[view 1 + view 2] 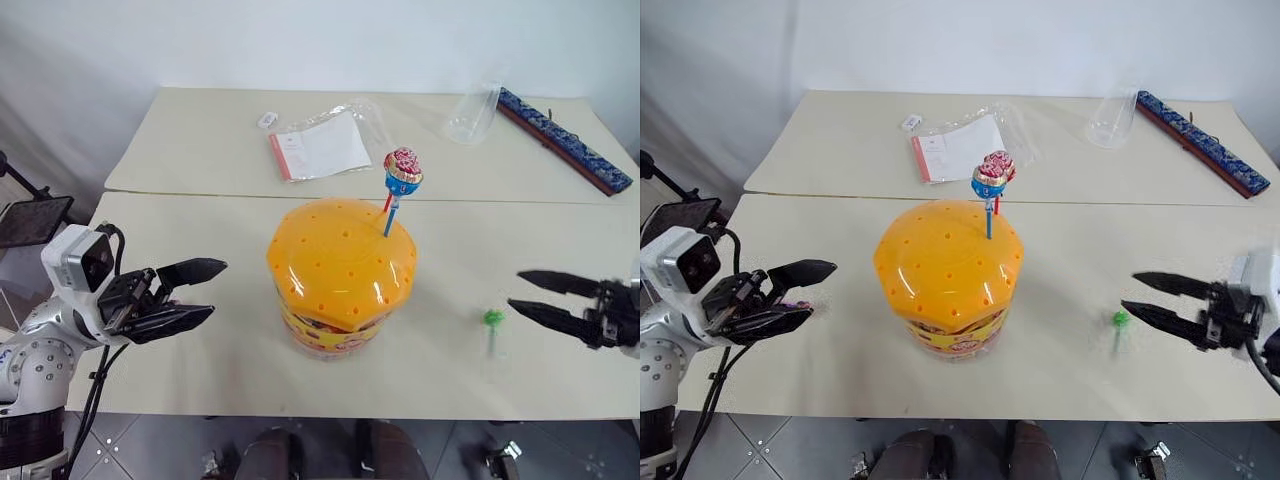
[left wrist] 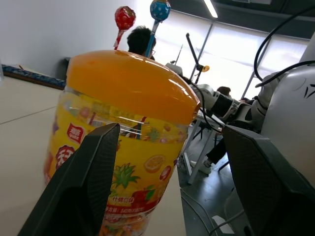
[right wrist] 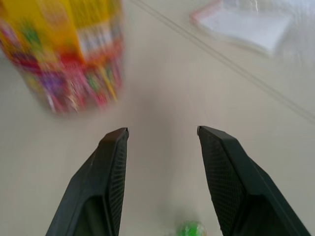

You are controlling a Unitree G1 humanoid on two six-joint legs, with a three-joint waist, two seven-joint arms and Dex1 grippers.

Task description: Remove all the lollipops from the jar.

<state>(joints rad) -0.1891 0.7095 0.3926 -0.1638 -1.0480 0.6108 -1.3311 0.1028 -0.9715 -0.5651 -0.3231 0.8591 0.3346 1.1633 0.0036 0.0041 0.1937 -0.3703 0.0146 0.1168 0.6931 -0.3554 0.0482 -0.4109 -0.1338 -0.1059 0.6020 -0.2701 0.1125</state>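
Note:
The jar [image 1: 340, 275], a squat tub with an orange holed lid and a yellow-red printed body, stands mid-table. Two lollipops [image 1: 403, 172], one red [image 2: 125, 17] and one blue [image 2: 160, 9], stick up from the lid on thin sticks. A green lollipop [image 1: 493, 318] shows blurred over the table right of the jar, just beyond the fingertips of my right gripper [image 1: 520, 290] and apart from them. That gripper is open with nothing between its fingers. My left gripper [image 1: 205, 290] hangs open left of the jar, pointing at it, with a gap between them.
At the back lie a clear plastic bag with a paper [image 1: 320, 145], a small white item [image 1: 267, 120], a clear plastic cup [image 1: 472, 115] on its side and a long dark blue patterned box [image 1: 565, 140]. A seam runs between two tables behind the jar.

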